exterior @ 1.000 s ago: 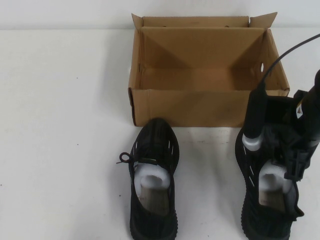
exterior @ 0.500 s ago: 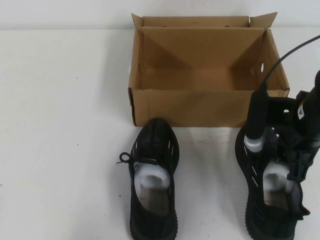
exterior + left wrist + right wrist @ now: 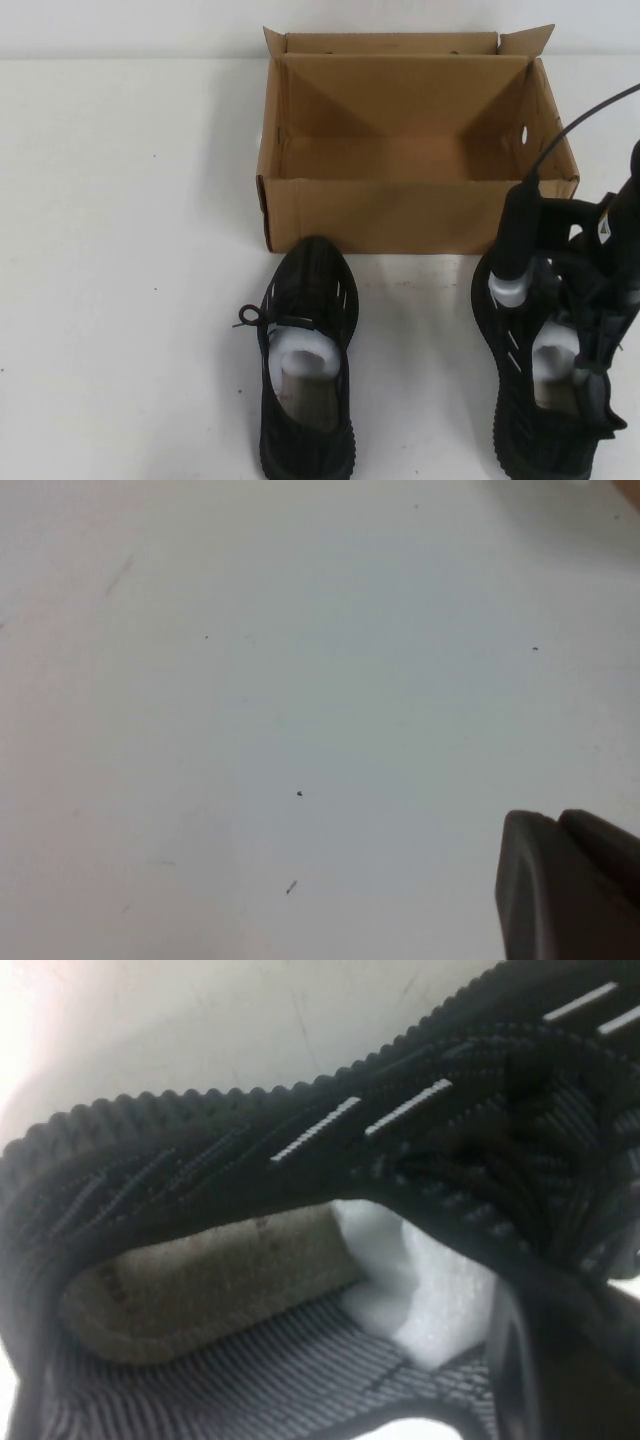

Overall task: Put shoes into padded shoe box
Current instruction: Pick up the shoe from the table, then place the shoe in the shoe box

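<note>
Box (image 3: 410,215) holds nothing; both shoes sit outside, at its six o'clock.
I see my right gripper (image 3: 585,345) down on the right shoe (image 3: 520,400), grip unclear; left shoe (image 3: 305,370) alone; left gripper (image 3: 570,890) over bare table (image 3: 250,680), fingers unclear.

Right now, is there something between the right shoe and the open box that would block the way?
Only the box's own near wall stands between the right shoe and the inside, so the shoe must be lifted over it. The right gripper is at the shoe's opening. The left shoe lies aside; the left gripper is over bare table.
</note>
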